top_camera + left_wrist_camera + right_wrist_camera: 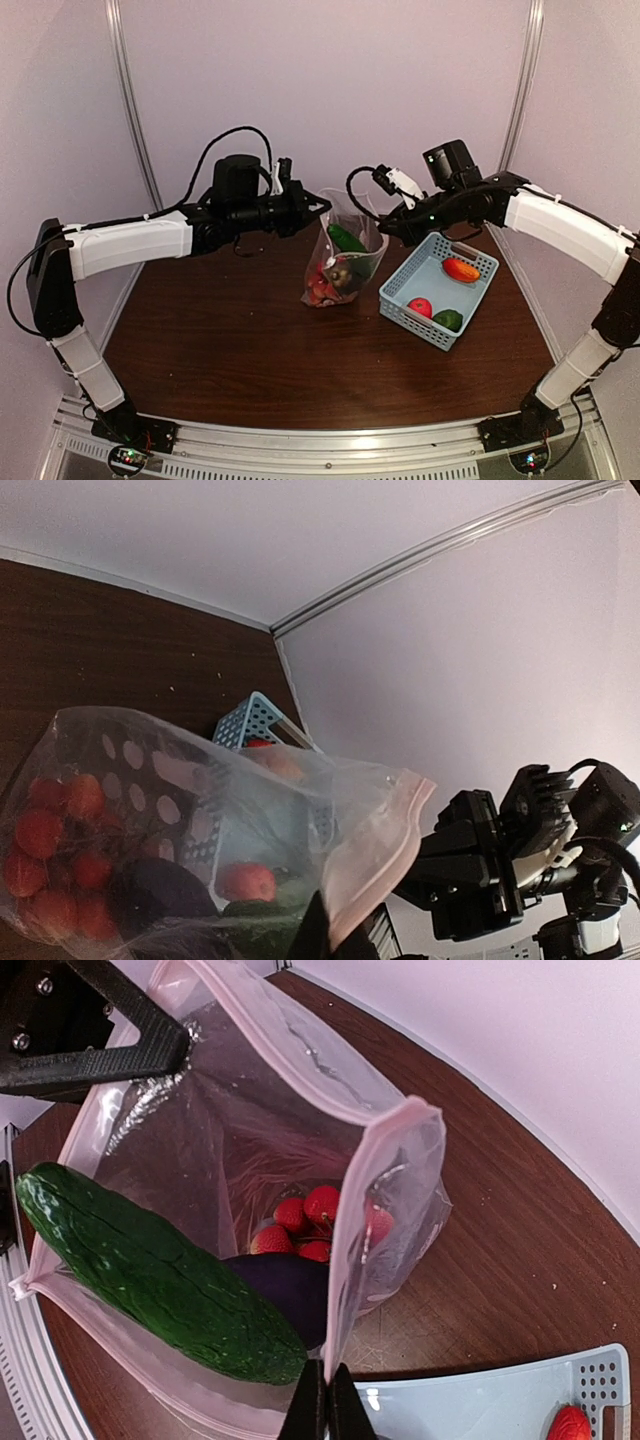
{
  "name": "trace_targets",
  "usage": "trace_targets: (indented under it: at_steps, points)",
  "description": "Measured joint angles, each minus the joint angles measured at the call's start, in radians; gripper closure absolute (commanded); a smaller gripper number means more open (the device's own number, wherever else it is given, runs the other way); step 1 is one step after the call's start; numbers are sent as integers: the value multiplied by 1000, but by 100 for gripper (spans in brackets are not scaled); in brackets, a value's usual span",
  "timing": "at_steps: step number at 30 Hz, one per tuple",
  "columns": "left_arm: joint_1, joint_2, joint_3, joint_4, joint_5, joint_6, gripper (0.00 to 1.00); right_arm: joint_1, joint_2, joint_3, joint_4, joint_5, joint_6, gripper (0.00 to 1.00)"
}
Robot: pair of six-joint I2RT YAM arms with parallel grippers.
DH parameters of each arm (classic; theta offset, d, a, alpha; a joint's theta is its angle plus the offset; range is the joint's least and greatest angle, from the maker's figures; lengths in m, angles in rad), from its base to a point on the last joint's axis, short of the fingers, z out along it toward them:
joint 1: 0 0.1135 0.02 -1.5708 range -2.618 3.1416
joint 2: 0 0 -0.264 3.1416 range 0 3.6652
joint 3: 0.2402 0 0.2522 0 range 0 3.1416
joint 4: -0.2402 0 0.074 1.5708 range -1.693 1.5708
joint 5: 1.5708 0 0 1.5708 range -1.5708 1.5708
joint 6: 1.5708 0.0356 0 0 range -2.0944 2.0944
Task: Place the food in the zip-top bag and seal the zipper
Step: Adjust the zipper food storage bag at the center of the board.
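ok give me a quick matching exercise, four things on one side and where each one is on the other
1 cucumber
2 red fruit cluster
3 orange-red piece
4 right gripper

a in the light-blue basket
b shut on the zip-top bag at its rim
c at the bag's bottom
d leaning inside the bag, reaching its mouth

Pairs: 1-d, 2-c, 3-a, 4-b

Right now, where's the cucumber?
In the right wrist view, the cucumber lies slanted in the open mouth of the zip-top bag, on top of the eggplant; from the top camera, that bag stands mid-table, just left of the blue basket.
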Motion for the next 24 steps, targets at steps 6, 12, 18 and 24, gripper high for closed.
trace_targets:
  at_steps: [6,12,18,24]
  points:
    - [-1,35,181,-266,-53,158,100,0,32,141,-97,-28,0,100]
    - [30,81,483,-561,-240,427,100,0,40,282,-119,-60,6,100]
    - [31,142,653,-741,-213,519,100,0,151,380,-157,-118,27,100]
    - [-86,182,725,-807,-333,645,100,-1,234,439,-179,-151,37,100]
